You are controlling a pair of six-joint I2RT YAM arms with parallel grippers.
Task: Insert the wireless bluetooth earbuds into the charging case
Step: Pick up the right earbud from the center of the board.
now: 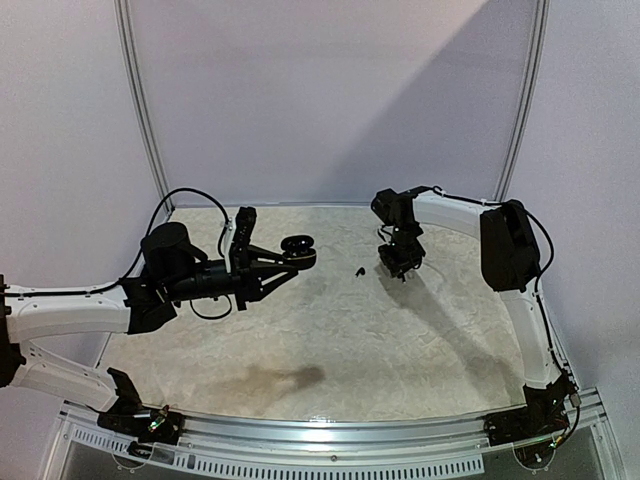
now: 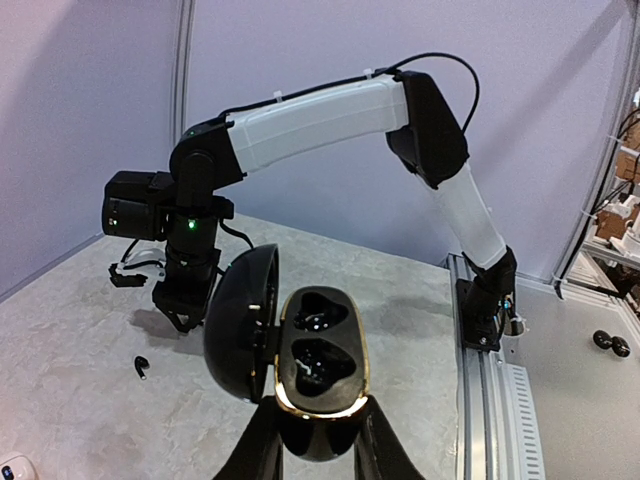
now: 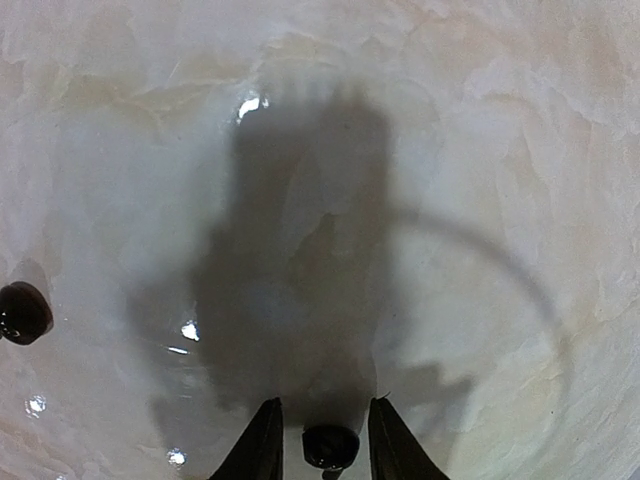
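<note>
My left gripper [image 1: 296, 256] [image 2: 318, 410] is shut on the charging case [image 1: 298, 249] [image 2: 320, 350]. The case is black with a gold rim, held above the table with its lid swung open to the left. Both of its wells show no earbud inside. My right gripper [image 1: 398, 262] [image 3: 324, 404] hangs low over the table, pointing down. One black earbud [image 3: 330, 446] lies between its fingers with a gap on either side, so the jaws stand open around it. Another black earbud [image 1: 357, 271] [image 2: 141, 366] [image 3: 22, 312] lies on the table to its left.
The marbled table top [image 1: 340, 330] is bounded by a metal rail [image 1: 330, 432] at the near edge and white walls behind. A small white object [image 2: 12, 468] sits at the lower left corner of the left wrist view. Two small black pieces [image 2: 610, 342] lie beyond the rail.
</note>
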